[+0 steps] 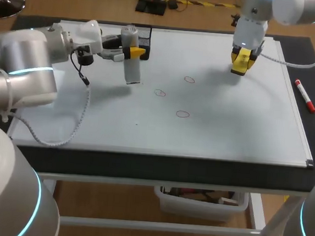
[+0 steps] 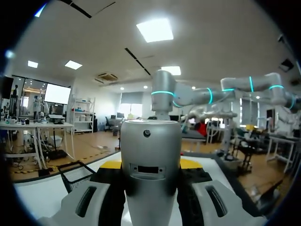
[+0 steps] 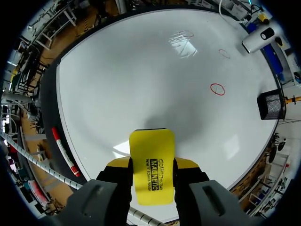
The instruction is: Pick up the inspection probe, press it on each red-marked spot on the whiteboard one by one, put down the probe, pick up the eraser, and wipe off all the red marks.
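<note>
The left gripper [image 1: 132, 52] hugs the grey inspection probe [image 1: 132, 71] upright over the whiteboard [image 1: 239, 130], red marks [image 1: 182, 114] at its four o'clock, while the right gripper [image 3: 151, 178] pinches the yellow eraser [image 3: 151, 153] at their two o'clock, probably ready to wipe.

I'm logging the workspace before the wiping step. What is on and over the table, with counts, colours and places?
White rectangular whiteboard: one, white, covering most of the table.
Red circle marks: three, red, near the board's middle, apart from each other.
Grey cylindrical inspection probe: one, grey, at the board's left part.
Yellow block eraser: one, yellow, over the board's far right part.
Red marker pen: one, red and white, on the dark surface right of the board.
Black mesh basket: one, black, behind the probe.
Left gripper: shut on the probe.
Right gripper: shut on the eraser.
</note>
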`<action>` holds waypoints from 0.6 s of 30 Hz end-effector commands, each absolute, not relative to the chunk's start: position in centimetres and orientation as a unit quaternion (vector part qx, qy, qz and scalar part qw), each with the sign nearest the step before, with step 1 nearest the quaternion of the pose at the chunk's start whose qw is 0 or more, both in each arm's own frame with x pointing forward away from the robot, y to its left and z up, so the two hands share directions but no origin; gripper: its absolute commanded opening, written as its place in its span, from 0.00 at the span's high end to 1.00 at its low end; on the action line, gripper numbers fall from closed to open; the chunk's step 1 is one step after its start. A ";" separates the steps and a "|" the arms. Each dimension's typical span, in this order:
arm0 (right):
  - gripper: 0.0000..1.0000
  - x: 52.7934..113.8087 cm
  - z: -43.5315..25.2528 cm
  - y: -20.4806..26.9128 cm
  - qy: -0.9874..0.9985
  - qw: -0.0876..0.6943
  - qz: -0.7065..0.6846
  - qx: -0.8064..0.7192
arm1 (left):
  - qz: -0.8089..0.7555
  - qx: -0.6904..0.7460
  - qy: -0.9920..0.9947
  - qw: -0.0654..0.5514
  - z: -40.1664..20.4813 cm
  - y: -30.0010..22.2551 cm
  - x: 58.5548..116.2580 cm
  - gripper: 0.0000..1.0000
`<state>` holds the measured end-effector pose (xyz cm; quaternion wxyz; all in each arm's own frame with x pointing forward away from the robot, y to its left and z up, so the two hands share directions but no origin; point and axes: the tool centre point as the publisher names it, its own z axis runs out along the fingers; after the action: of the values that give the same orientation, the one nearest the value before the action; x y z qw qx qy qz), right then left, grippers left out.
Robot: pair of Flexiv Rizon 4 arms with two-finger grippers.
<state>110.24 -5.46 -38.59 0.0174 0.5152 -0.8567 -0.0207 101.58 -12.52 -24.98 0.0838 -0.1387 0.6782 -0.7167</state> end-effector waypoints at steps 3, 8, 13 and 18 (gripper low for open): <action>1.00 110.3 -38.4 -5.6 -0.856 0.019 -0.019 0.516 | -0.725 -0.125 0.675 0.062 -25.7 -14.6 101.8 1.00; 1.00 110.3 -38.4 -5.6 -0.856 0.019 -0.019 0.516 | -0.726 -0.110 0.678 0.043 -26.0 -15.9 102.1 1.00; 1.00 110.3 -38.4 -5.6 -0.856 0.019 -0.019 0.516 | -0.727 -0.097 0.680 0.019 -26.4 -17.4 102.0 1.00; 1.00 110.3 -38.4 -5.6 -0.856 0.019 -0.019 0.516 | -0.731 -0.091 0.677 -0.004 -26.8 -18.7 102.1 1.00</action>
<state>110.24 -5.47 -38.59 0.0174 0.5152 -0.8567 -0.0207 101.08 -18.08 -26.22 0.0148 -0.1095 0.6791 -0.7256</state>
